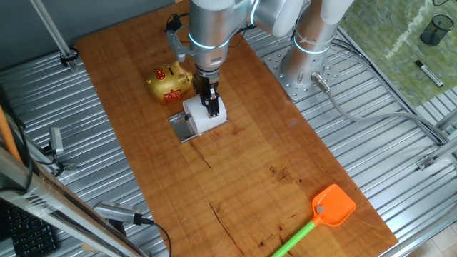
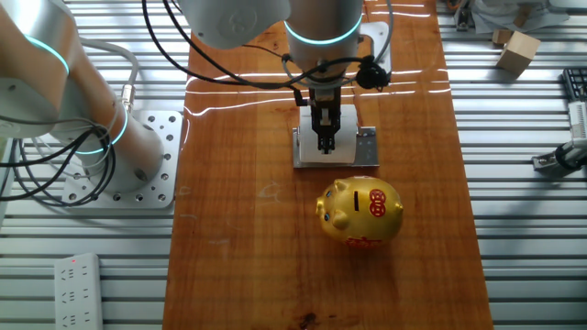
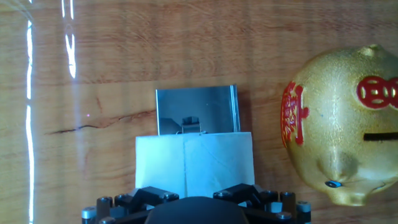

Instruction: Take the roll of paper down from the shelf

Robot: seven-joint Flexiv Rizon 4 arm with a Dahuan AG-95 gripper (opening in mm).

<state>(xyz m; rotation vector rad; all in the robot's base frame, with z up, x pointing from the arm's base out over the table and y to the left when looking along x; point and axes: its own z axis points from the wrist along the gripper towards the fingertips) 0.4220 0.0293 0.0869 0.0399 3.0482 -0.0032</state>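
Note:
The white roll of paper sits on the small silver shelf in the middle of the wooden table. It also shows in the other fixed view and in the hand view, where it covers the near part of the shiny shelf top. My gripper comes straight down onto the roll's top. Its fingers stand wide open. The fingertips are hidden in the hand view.
A gold and red piggy-bank figurine stands right beside the shelf, and it also shows in the other fixed view and in the hand view. An orange toy shovel lies near the table's front corner. The arm's base is bolted beside the table.

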